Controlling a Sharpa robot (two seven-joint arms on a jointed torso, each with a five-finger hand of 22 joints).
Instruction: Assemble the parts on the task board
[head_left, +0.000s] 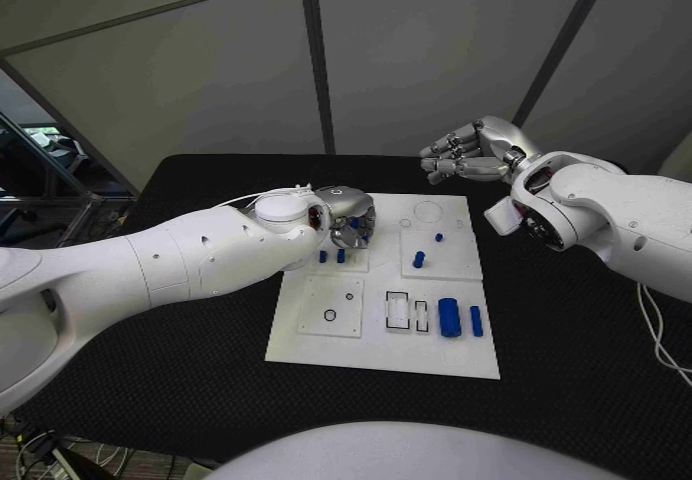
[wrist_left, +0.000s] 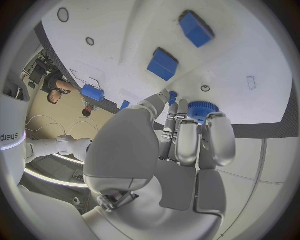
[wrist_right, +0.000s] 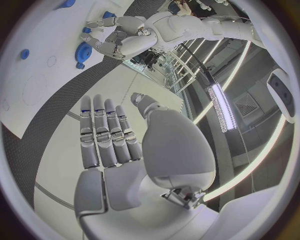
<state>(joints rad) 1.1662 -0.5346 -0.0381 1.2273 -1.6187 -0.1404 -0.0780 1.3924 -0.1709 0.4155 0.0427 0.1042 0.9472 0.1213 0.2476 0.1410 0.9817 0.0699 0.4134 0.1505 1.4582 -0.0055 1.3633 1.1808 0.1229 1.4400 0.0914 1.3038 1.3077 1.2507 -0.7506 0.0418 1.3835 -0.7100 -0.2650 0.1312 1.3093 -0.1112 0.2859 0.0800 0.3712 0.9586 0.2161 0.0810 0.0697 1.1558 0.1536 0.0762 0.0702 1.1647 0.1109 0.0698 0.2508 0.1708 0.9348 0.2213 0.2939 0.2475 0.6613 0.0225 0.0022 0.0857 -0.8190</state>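
Head view: a white task board (head_left: 382, 345) lies in the middle of a black surface (head_left: 173, 380). The left hand (head_left: 346, 218) reaches over the board's far left corner; two small blue pegs (head_left: 332, 256) stand just near of it. A blue cylinder (head_left: 449, 317) lies at the board's near right. The right hand (head_left: 469, 150) hangs beyond the far edge, holding nothing, fingers loosely curled. Grey wall panels stand behind.

Left wrist view: the left hand's fingers (wrist_left: 187, 140) close around a blue gear (wrist_left: 201, 109) above the board.

Right wrist view: the right hand (wrist_right: 112, 145) is partly open, fingers loosely curled, empty.
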